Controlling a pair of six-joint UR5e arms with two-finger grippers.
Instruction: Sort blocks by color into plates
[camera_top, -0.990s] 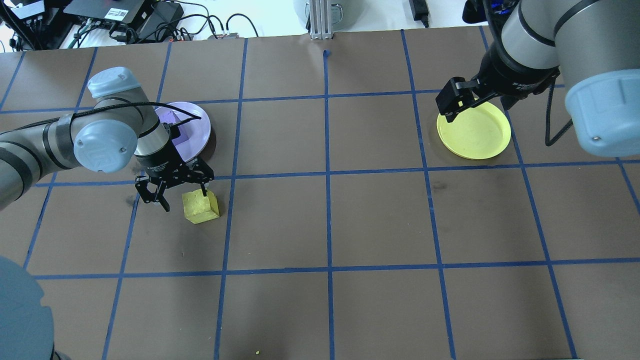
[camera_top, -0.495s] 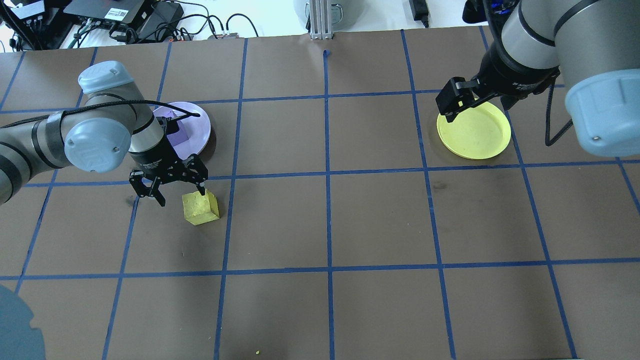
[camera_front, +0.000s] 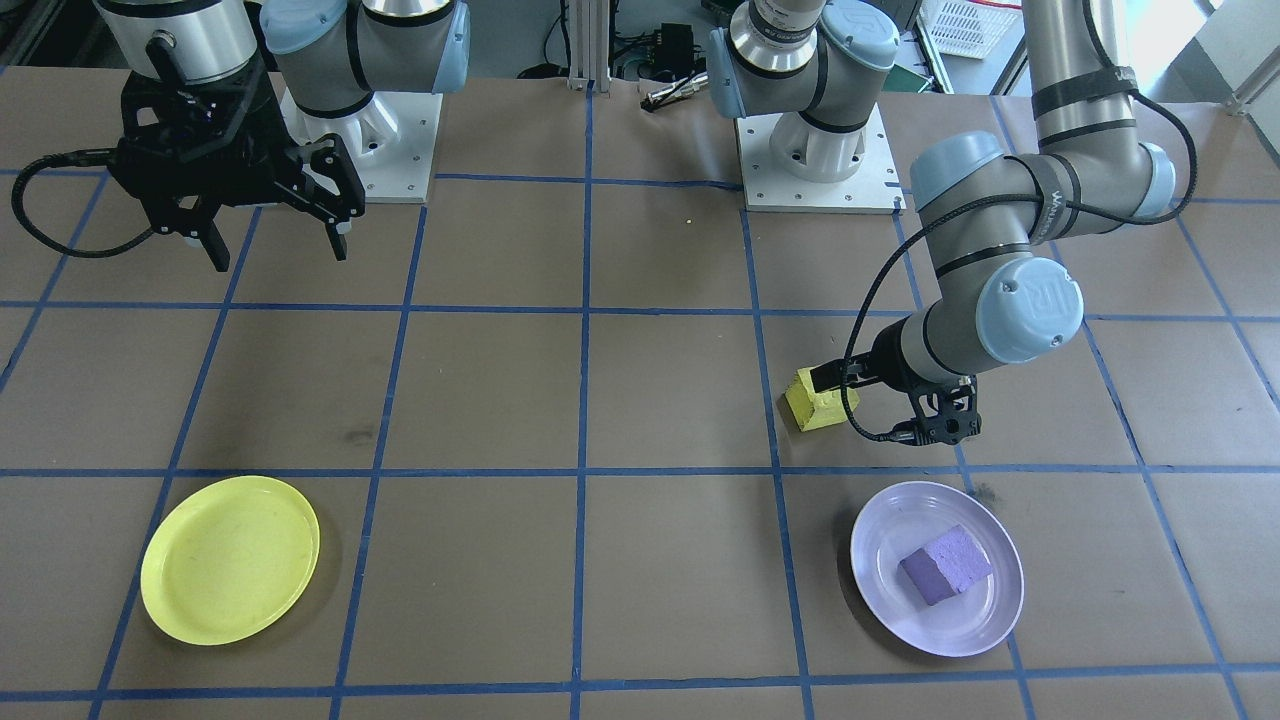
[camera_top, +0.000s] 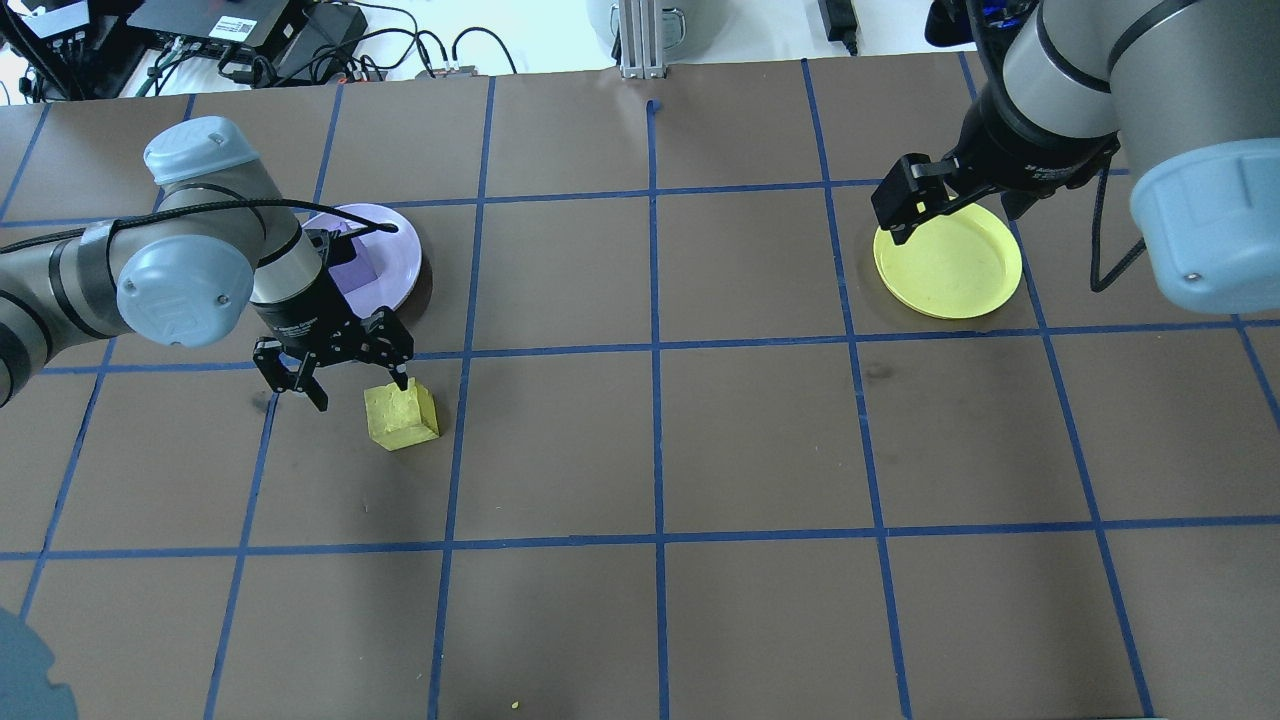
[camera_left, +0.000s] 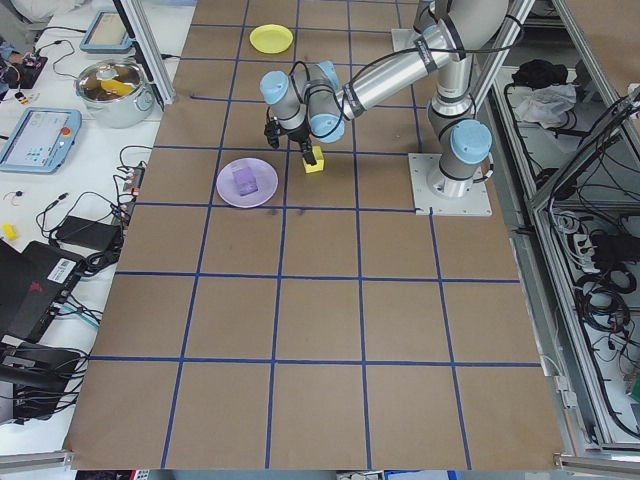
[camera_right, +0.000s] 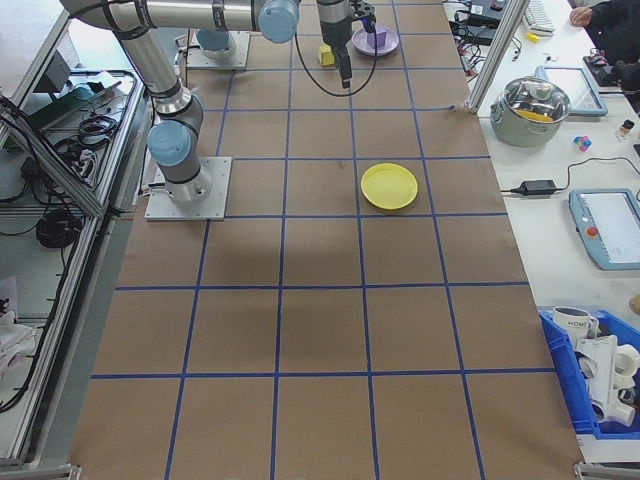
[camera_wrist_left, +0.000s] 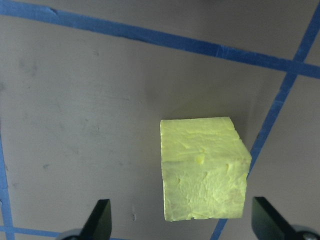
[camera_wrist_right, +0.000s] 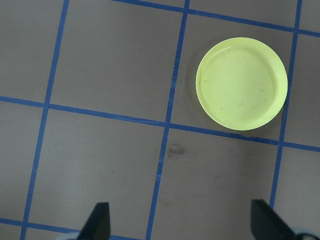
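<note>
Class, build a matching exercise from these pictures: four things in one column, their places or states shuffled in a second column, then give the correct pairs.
Things:
1. yellow block
2. purple block
3. yellow plate
4. left gripper

States:
A. empty
B. open, above a block
C. on the bare table
D. inside the lavender plate

Pairs: 1-C, 2-D, 3-A, 4-B

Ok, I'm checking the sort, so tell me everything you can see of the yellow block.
The bright yellow foam-like cube has a rough, pitted surface and looks whole. It sits flat on the brown paper-covered table, beside a blue tape line, outside both plates. The left gripper is open over it; whether one of the fingers touches it is unclear.
</note>
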